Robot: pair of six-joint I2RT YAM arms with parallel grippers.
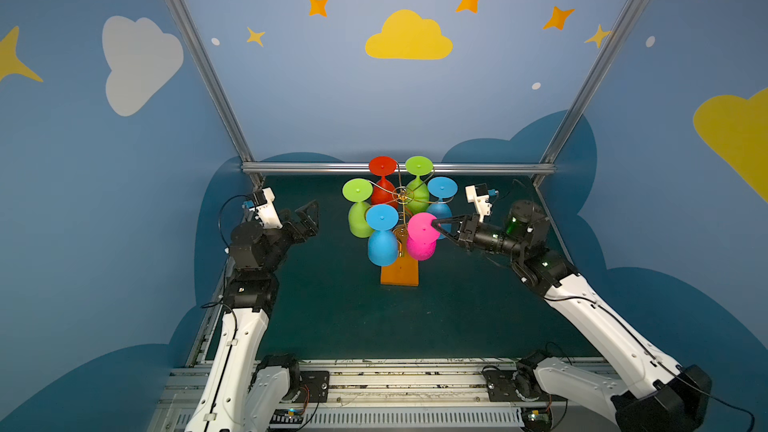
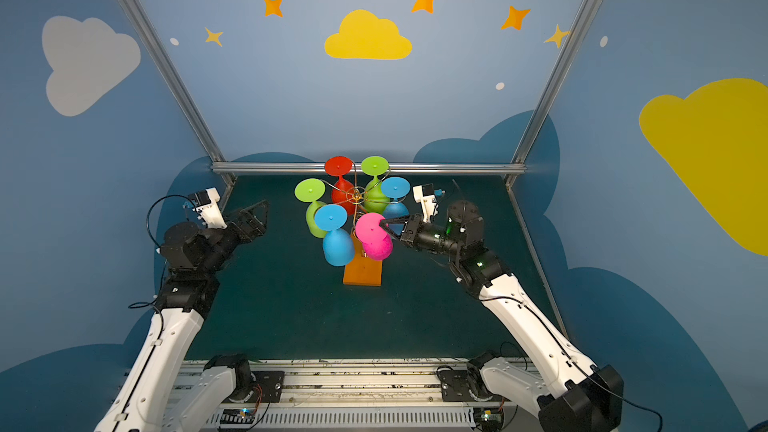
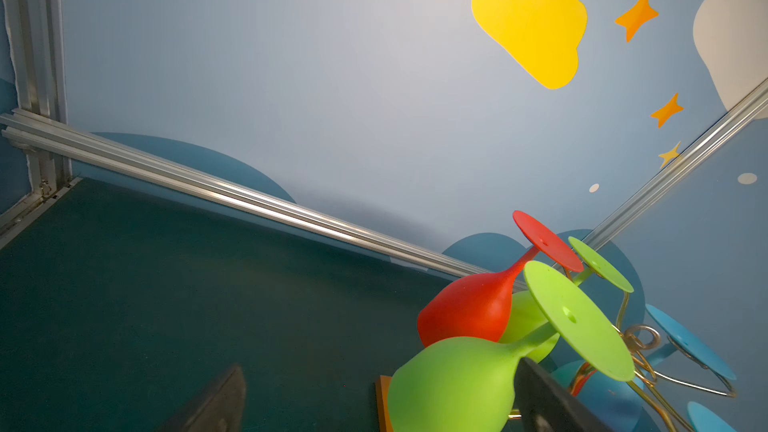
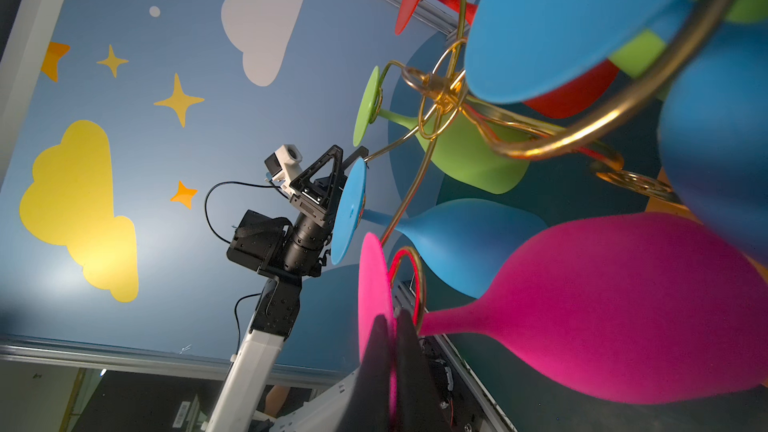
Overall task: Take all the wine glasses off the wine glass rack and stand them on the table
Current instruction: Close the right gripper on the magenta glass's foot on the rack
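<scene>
The wine glass rack (image 1: 401, 194) (image 2: 356, 194) is a gold wire stand on an orange wooden base (image 1: 399, 274) (image 2: 362, 274), mid-table in both top views. Several coloured glasses hang from it upside down. My right gripper (image 1: 434, 225) (image 2: 380, 224) (image 4: 392, 326) is shut on the rim of the flat foot of the pink wine glass (image 1: 422, 238) (image 2: 374, 236) (image 4: 623, 305). That glass hangs on the rack's front right, its stem still in a gold loop (image 4: 409, 280). My left gripper (image 1: 311, 218) (image 2: 259, 218) (image 3: 380, 405) stands open left of the rack, touching nothing.
A blue glass (image 1: 382, 243) hangs at the front left and a green one (image 1: 359, 218) (image 3: 453, 384) nearest my left gripper. Red (image 1: 383, 184), green (image 1: 417, 184) and blue (image 1: 441, 201) glasses hang behind. An aluminium rail (image 1: 399, 168) bounds the green mat's far edge.
</scene>
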